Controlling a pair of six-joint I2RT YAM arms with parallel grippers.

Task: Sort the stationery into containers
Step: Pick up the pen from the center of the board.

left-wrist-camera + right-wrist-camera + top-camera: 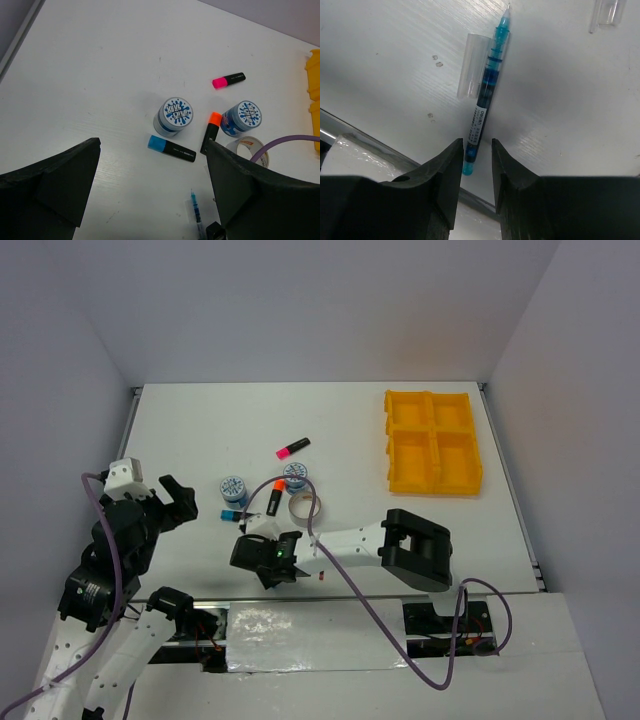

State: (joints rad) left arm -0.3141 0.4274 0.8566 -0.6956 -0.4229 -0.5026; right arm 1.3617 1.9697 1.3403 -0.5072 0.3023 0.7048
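Near side of silver tape ring point(250, 148) | right tool point(478, 145) narrow, astride rear end of blue pen point(482, 100) lying on worktop point(395, 50), not clamped | left tool point(182, 498) wide, empty, left of ring

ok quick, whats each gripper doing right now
left gripper: wide open, holding nothing
right gripper: narrowly open, straddling the end of the blue pen, with a gap on one side, not yet gripping

Yellow tray point(314, 75): cropped by right edge.
Silver tape ring point(248, 149): partly behind purple cable point(290, 141).
Pen point(195, 210): lower end lost at bottom edge.
Clear piece point(607, 12): cropped, kind unclear.
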